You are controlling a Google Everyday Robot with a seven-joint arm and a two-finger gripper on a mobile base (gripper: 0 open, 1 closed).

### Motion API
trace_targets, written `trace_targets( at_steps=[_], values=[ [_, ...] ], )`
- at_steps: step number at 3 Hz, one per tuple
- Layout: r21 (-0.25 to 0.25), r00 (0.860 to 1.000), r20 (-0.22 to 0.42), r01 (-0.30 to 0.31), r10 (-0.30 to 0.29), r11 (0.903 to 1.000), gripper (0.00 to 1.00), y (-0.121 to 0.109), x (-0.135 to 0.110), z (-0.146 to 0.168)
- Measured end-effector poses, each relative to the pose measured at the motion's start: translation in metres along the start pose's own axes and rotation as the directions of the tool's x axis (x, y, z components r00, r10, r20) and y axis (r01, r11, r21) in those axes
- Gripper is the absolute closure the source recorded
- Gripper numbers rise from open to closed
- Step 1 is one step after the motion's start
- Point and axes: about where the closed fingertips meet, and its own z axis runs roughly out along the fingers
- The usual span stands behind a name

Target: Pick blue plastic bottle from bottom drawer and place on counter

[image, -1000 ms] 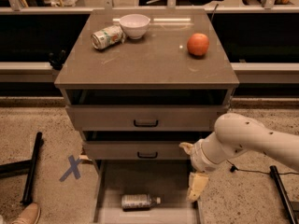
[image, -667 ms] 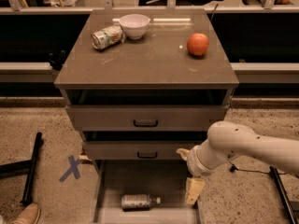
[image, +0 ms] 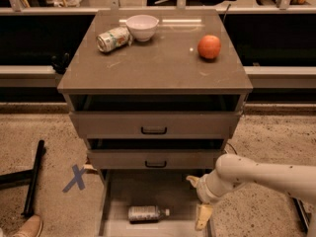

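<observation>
The blue plastic bottle (image: 146, 213) lies on its side on the floor of the open bottom drawer (image: 148, 187), cap pointing right. My gripper (image: 198, 199) hangs at the drawer's right edge, just right of the bottle and apart from it. Its cream fingers are spread open and hold nothing; one fingertip (image: 203, 217) points down next to the drawer's right wall. The white arm reaches in from the right. The counter (image: 158, 65) is the cabinet's flat top above.
On the counter stand a dented can (image: 112, 38), a white bowl (image: 142, 27) and an orange fruit (image: 209, 47). Two upper drawers with black handles (image: 153, 130) are slightly ajar. A blue X (image: 76, 177), a black bar (image: 33, 181) and a shoe (image: 29, 227) are on the floor at left.
My arm and gripper have shifted a little left and lower, closer to the drawer's right wall. The bottle has not moved.
</observation>
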Motion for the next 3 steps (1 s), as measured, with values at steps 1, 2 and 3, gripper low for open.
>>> trace_targets(
  at_steps=[1,2,3],
  values=[
    [0.035,0.995,0.096,-0.044,0.040,0.9984,0.00,0.000,0.025,0.054],
    [0.008,0.992,0.111,-0.055,0.054,0.9984,0.00,0.011,0.028,0.073],
    [0.008,0.992,0.111,-0.055,0.054,0.9984,0.00,0.011,0.028,0.073]
  ],
)
